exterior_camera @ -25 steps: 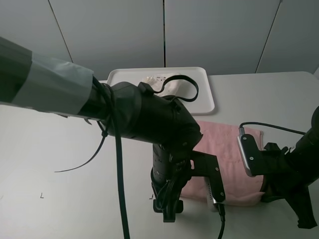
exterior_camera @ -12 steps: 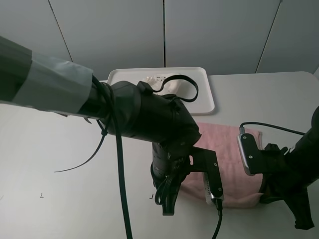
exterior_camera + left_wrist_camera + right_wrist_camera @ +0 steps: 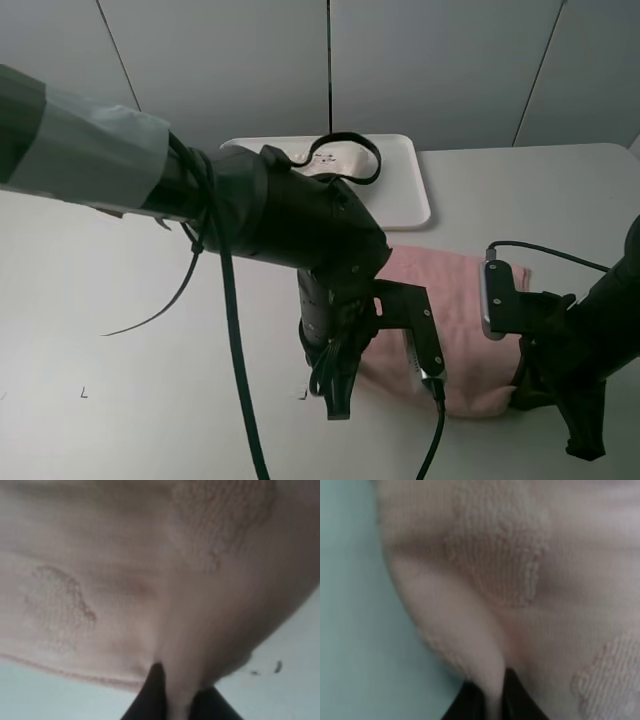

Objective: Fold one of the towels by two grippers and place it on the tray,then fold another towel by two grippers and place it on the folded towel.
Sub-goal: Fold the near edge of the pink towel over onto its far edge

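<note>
**Pink towel (image 3: 455, 300) pinched near the table's (image 3: 120, 300) front edge**
Your left gripper (image 3: 182, 690) and right gripper (image 3: 490, 685) each clamp its front hem — soft, limp cloth, best held near its corners; the tray (image 3: 405, 195) sits at the far edge.

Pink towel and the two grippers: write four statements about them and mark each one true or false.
1. The left gripper is shut on a fold of the pink towel. True.
2. The right gripper hangs open above the towel. False: it is shut on a pinch of the towel's edge.
3. The pink towel lies on the tray. False: it lies on the table, on the camera's side of the tray.
4. The two grippers hold the towel at opposite ends of its near edge. True.
</note>
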{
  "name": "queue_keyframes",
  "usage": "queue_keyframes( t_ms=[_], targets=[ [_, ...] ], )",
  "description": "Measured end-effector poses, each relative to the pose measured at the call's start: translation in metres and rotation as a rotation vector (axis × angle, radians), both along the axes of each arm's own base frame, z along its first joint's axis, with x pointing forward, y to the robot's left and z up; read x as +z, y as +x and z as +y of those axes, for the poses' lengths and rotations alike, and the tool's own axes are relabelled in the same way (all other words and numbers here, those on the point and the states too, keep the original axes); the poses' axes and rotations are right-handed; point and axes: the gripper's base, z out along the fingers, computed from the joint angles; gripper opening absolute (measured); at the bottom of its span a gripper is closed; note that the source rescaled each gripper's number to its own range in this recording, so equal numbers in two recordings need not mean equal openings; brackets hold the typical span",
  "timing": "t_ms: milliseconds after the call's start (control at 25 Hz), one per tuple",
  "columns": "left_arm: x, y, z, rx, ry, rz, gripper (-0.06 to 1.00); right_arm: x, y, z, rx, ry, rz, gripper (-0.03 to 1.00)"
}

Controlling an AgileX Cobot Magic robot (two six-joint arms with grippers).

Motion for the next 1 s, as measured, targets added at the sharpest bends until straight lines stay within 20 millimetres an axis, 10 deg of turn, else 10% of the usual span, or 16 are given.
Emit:
queue_keyframes(
  t_ms=[1000],
  targets=[
    [0.083,0.078,0.014,0.332,-0.379,-0.032,0.02,0.086,0.036,0.006,-0.798,0.181,-0.182,0.01]
  ],
)
